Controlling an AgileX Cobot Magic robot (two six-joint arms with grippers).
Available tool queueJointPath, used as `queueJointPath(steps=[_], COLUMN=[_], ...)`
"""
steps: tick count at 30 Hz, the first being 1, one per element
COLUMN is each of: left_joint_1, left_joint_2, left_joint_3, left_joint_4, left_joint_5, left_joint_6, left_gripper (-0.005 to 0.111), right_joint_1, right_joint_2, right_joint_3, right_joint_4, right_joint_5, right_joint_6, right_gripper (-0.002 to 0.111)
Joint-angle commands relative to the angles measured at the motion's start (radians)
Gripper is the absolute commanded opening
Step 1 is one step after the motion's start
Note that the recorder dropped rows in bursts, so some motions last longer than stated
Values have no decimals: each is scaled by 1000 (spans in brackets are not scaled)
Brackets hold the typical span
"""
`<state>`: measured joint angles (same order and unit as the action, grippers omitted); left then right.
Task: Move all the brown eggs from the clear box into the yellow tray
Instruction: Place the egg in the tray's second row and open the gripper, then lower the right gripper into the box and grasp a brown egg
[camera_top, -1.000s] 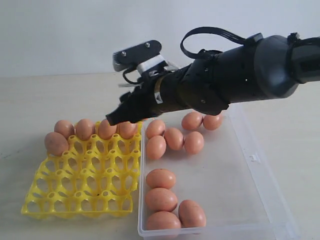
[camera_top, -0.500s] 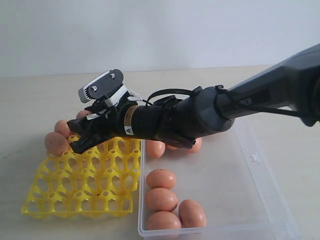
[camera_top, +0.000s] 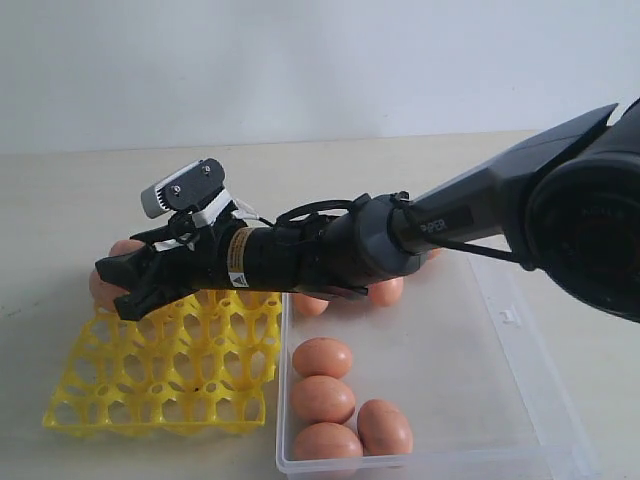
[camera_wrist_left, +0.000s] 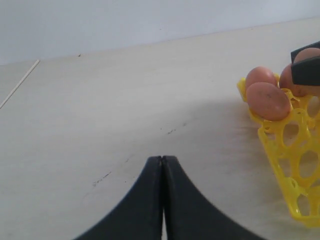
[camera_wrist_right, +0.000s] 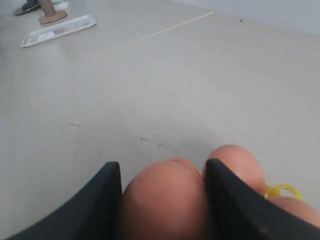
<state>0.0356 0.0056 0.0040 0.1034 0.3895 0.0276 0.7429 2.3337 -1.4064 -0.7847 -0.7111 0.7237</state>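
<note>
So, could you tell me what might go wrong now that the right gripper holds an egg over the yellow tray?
The held egg in the right gripper hangs close to the eggs already seated in the yellow tray; lowering could knock them together and crack shells. Released off-centre, it might miss a cell and roll off the tray's edge.

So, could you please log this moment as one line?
right gripper: shut on brown egg | above yellow tray | left gripper: shut
</note>
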Motion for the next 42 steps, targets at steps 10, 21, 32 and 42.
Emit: queueJointPath(steps=[10,21,32,42], left_joint_1=[-8,-8,-8,-8], left_joint_2=[-6,-6,-6,-6], left_joint_3=[-4,-4,-4,-4], left_joint_4=[-2,-2,-2,-2], left_joint_5=[-9,-9,-9,-9], left_joint_6=[-6,-6,-6,-6], left_gripper=[0,0,0,0], right_joint_1=[1,1,-76,-129], right_joint_2=[19,-415,-552,-487], right_joint_3=[-43,-10,250,261], right_joint_4=[-1,33,341,322], right_joint_5=[32,1071,1382,1246], right_joint_6=[-21,20,-144,-41], right_gripper=[56,58,57,57])
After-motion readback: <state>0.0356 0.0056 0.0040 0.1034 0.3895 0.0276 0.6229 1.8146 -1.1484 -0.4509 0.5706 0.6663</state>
